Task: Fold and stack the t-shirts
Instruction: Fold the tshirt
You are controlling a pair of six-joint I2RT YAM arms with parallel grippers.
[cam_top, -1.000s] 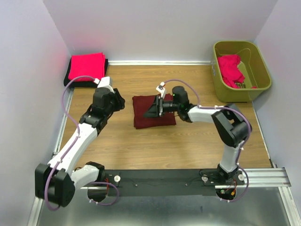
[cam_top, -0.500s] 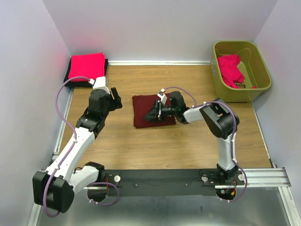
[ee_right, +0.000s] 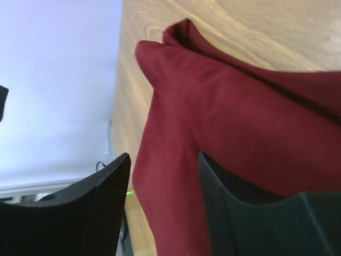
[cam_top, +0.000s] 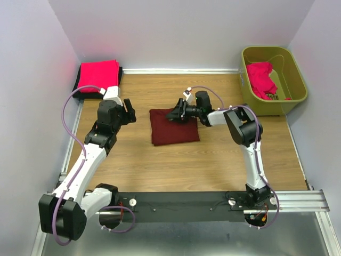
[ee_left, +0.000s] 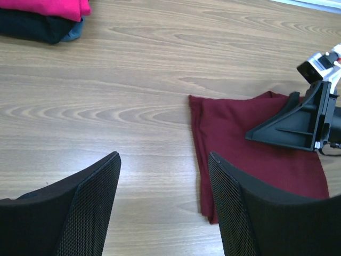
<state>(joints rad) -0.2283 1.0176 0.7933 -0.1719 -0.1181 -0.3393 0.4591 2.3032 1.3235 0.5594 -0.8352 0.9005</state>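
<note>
A dark maroon t-shirt lies folded in a rough square on the wooden table. My right gripper lies sideways over its far edge. In the right wrist view the right gripper has its jaws apart, with maroon cloth showing behind the gap and nothing pinched. My left gripper hovers left of the shirt. In the left wrist view the left gripper is open over bare wood, and the shirt's left edge runs beside its right finger. A bright pink t-shirt on a black one is stacked at the far left corner.
An olive-green bin at the far right holds a crumpled pink shirt. White walls close in the table on three sides. The black mounting rail runs along the near edge.
My left gripper has opened wider and drawn slightly back to the left. My right gripper has slid from the middle of the maroon shirt to its far edge.
</note>
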